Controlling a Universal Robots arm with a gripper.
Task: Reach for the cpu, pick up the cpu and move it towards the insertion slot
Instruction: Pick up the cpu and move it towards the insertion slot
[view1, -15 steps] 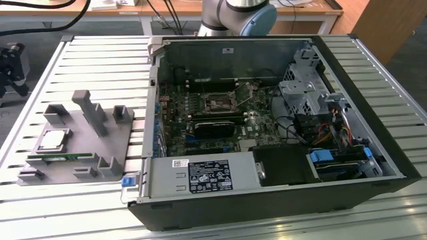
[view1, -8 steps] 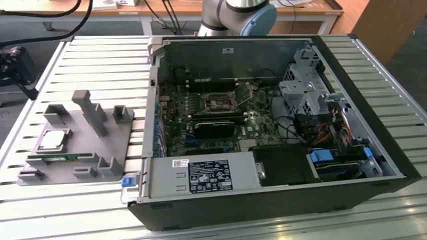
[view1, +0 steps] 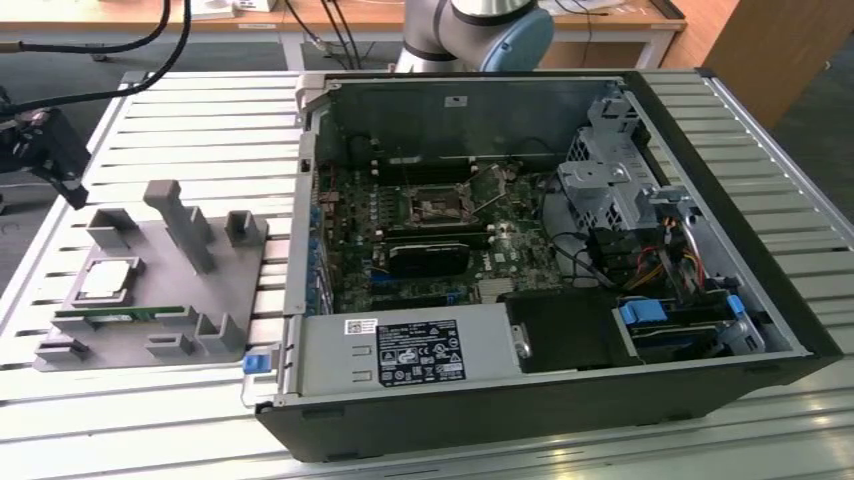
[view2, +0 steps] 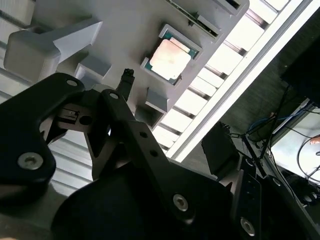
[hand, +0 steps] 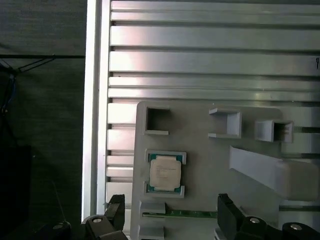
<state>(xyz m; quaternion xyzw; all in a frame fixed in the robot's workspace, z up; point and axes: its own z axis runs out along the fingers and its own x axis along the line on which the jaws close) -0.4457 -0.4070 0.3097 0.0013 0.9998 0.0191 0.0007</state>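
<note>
Flagging risks, nearest first. Your gripper (hand: 171, 209) hangs over the grey fixture (hand: 200, 150), not touching it as far as I can judge. The green memory stick (hand: 192, 214) lies just beside the cpu (hand: 165, 172). If you come down off-centre, I'd expect a finger to land on the stick or on the raised lips of the cpu's recess rather than on the chip's edge. The chip is thin and flat and sits low in that recess, so a shallow or skewed pinch probably tilts it or lets it slip. The tall post (hand: 270, 170) stands near the recess, and a sideways swing could clip it.

Further out, the insertion slot (view1: 438, 207) sits deep in the open computer case (view1: 767, 300), well apart from the fixture. The case wall (view1: 310, 180) stands between the two. A low carry likely hits that wall.

Tool: the fingers (hand: 116, 212) are spread wide apart with nothing between them. In the first wrist view the tips stand wider than the cpu. The cpu rests in its fixture recess on the slatted table (view1: 200, 120), at the exterior view's left.
</note>
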